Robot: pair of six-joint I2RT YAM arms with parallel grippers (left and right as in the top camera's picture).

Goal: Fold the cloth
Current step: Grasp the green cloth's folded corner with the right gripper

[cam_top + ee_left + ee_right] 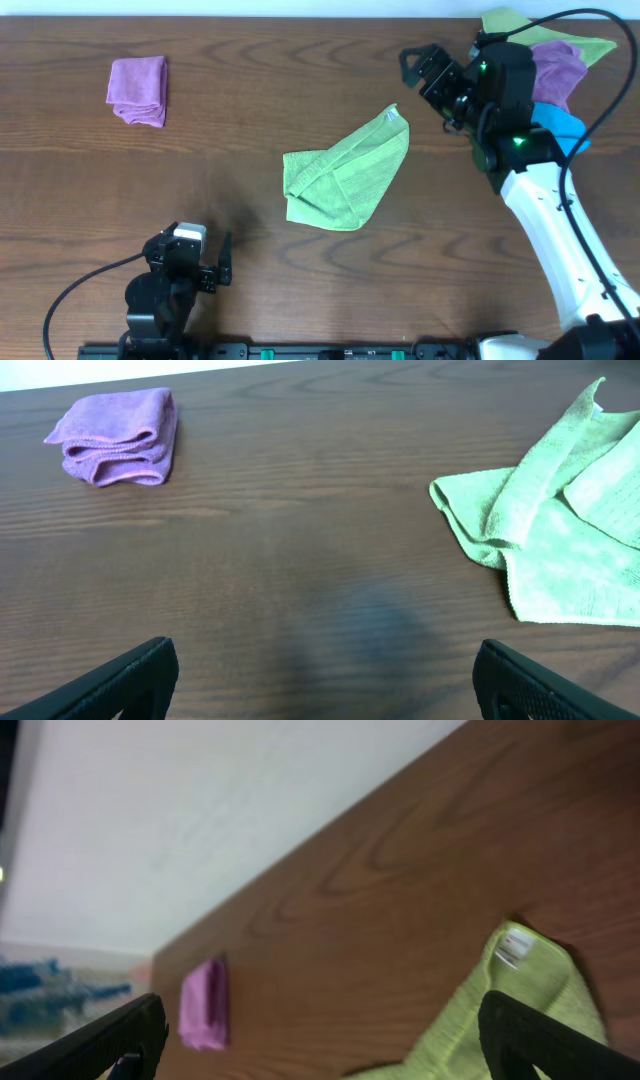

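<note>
There's the right gripper [320,1035], empty, jaws apart, with the cloth [345,172] lying loosely half-folded just ahead, its white tag [514,948] nearest, probably the next pinch point. The left gripper [325,672] sits spread too, cloth ahead-right.

The left claw [190,255] rests low at the near side, its fingers spread wide and empty. The white right arm reaches far forward; the right claw [420,80], seemingly tilted, gapes empty too
</note>
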